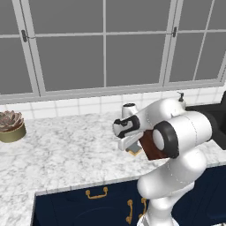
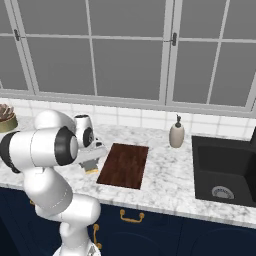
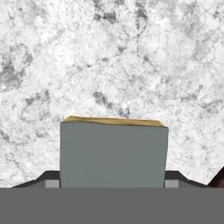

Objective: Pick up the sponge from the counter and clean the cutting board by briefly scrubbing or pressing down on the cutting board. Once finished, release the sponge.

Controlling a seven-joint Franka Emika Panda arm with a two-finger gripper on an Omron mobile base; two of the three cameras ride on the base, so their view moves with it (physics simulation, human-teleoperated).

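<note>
The sponge (image 3: 113,153), grey-green on top with a yellow base, sits between my two fingertips (image 3: 51,180), which touch its sides. In the base views the sponge (image 1: 133,151) (image 2: 91,170) hangs low over the marbled counter (image 1: 66,150) (image 2: 165,185), just left of the cutting board. My gripper (image 1: 129,145) (image 2: 90,162) (image 3: 113,181) points down, shut on the sponge. The dark reddish-brown cutting board (image 2: 123,165) lies flat to its right. In the left base view my arm covers part of the board (image 1: 149,148). A sliver of it shows at the hand view's lower right corner.
A soap dispenser (image 2: 176,134) stands to the right of the board by the tiled wall. The black sink (image 2: 225,170) is sunk into the counter at the right. A potted succulent (image 1: 11,126) sits far left. Navy cabinets with gold handles (image 2: 131,216) run below the counter edge.
</note>
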